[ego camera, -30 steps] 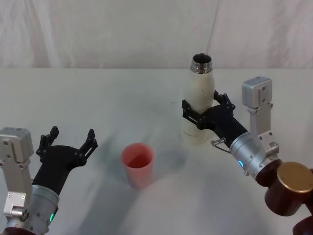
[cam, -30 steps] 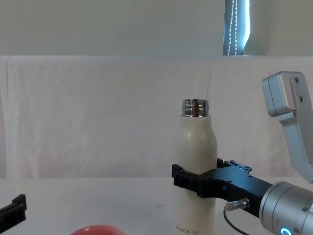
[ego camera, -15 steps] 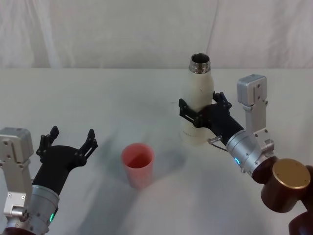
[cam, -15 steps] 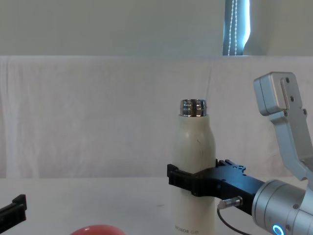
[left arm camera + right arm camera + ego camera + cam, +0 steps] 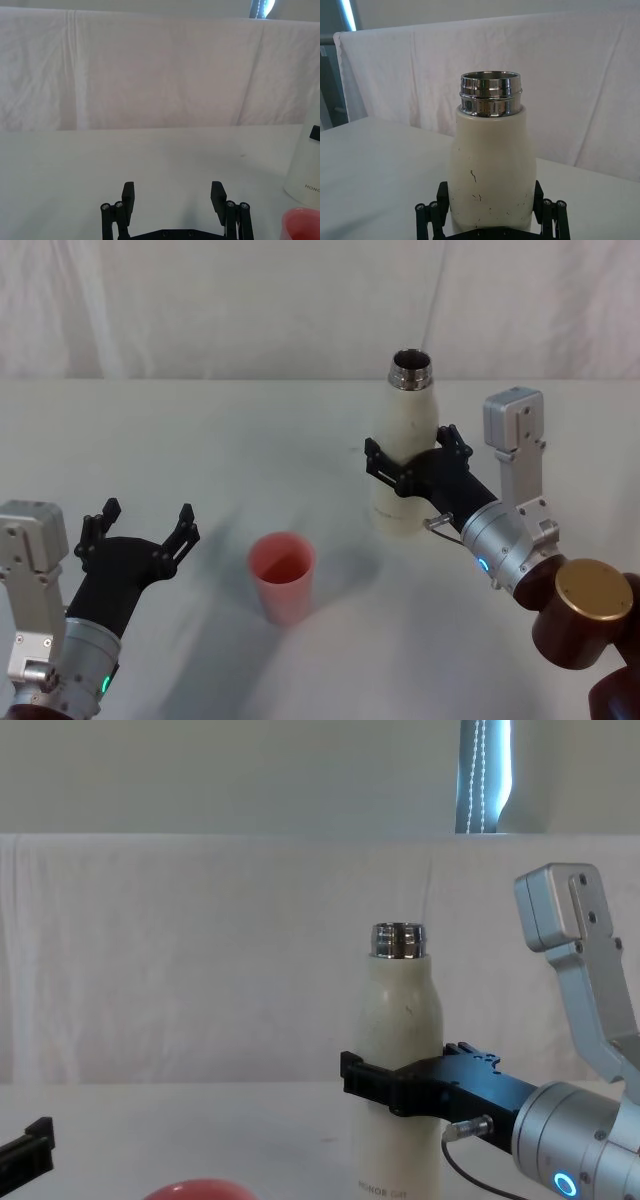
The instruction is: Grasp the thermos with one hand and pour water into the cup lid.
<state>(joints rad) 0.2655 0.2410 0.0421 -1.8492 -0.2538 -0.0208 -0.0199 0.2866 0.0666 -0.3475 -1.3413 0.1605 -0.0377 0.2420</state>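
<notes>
A: Where does the thermos (image 5: 405,455) stand?

B: Upright on the white surface (image 5: 250,440), toward the robot's right, its steel neck open at the top. The wrist view of that arm shows the cream body speckled with small dark marks, and the chest view shows grey lettering near its base.

A: And the right claw (image 5: 412,462)?

B: It is open around the middle of the thermos, one black finger on each side of the body. The chest view shows the fingers (image 5: 368,1081) across the front of the bottle below its shoulder, with the silver arm and its blue-lit ring behind.

A: The cup lid (image 5: 283,576)?

B: A salmon-red cup standing mouth up on the surface, near the front, to the left of the thermos and well apart from it. It lies between the two arms. The chest view catches its rim at the bottom edge.

A: What about the left claw (image 5: 140,522)?

B: It hangs low at the robot's left with its fingers spread wide and nothing between them, apart from the cup lid.
</notes>
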